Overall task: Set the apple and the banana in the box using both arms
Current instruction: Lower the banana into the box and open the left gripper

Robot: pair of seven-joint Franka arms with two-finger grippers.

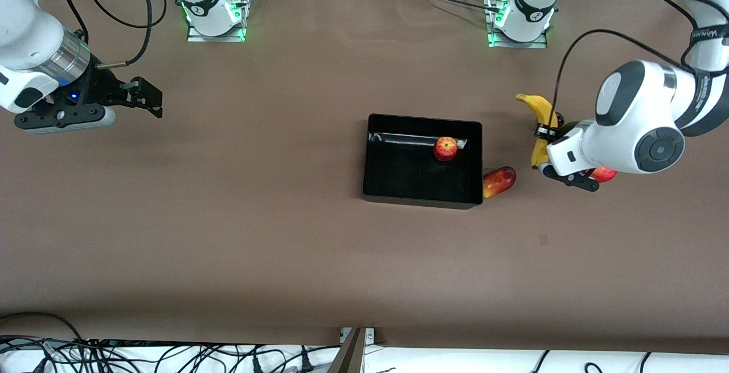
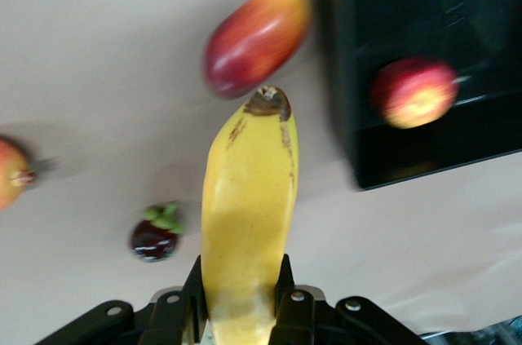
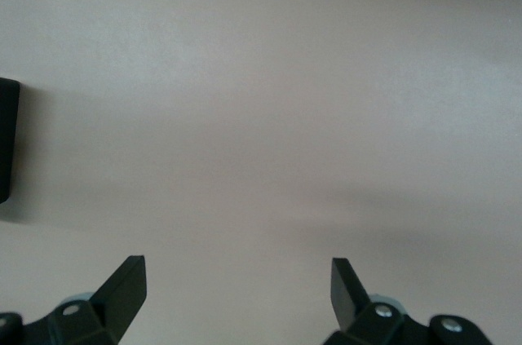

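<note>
The banana (image 1: 538, 108) is long and yellow with dark tips. My left gripper (image 1: 545, 134) is shut on it over the table, beside the box on the side toward the left arm's end. In the left wrist view the banana (image 2: 249, 190) sticks out from between the gripper's (image 2: 238, 296) fingers (image 2: 194, 292). The apple (image 1: 445, 148) lies inside the black box (image 1: 398, 179), and the left wrist view also shows it (image 2: 413, 92) in the box (image 2: 391, 2). My right gripper (image 1: 145, 97) is open and empty over bare table at the right arm's end; its wrist view shows it (image 3: 236, 280) open.
An oblong red-and-yellow mango-like fruit (image 1: 499, 181) lies against the box's wall. A round red fruit (image 1: 602, 175) shows partly under my left arm. A small dark mangosteen (image 2: 155, 235) lies near the banana. A corner of the box (image 3: 6, 141) shows in the right wrist view.
</note>
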